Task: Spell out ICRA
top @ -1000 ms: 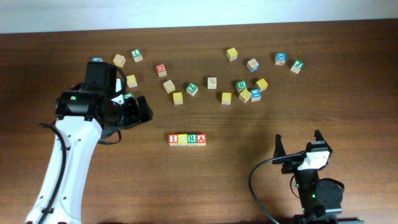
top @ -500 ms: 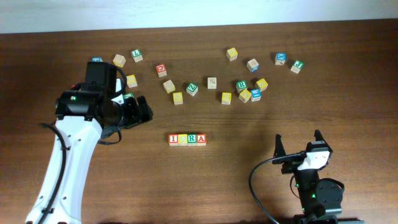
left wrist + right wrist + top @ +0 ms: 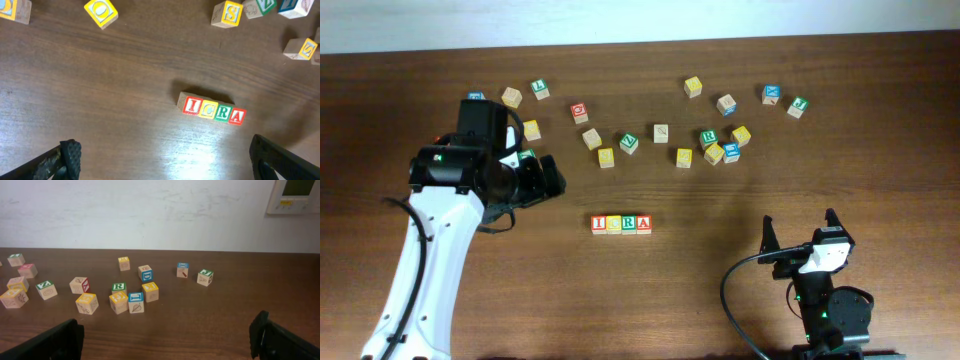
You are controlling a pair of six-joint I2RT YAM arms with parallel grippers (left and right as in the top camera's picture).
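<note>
A tight row of wooden letter blocks point(image 3: 621, 224) reading I, C, R, A lies at the table's middle; in the left wrist view the row point(image 3: 212, 109) sits ahead of the fingers. My left gripper point(image 3: 546, 177) hangs open above the table, left of and a little behind the row, with nothing between its fingers point(image 3: 70, 155). At the front right my right gripper point(image 3: 799, 232) rests open and empty, its fingers point(image 3: 265, 332) spread wide over bare wood.
Several loose letter blocks point(image 3: 660, 133) are scattered across the back of the table, from a group at the far left point(image 3: 511, 97) to one at the right point(image 3: 797, 107). A white wall runs behind the table's back edge point(image 3: 150, 249).
</note>
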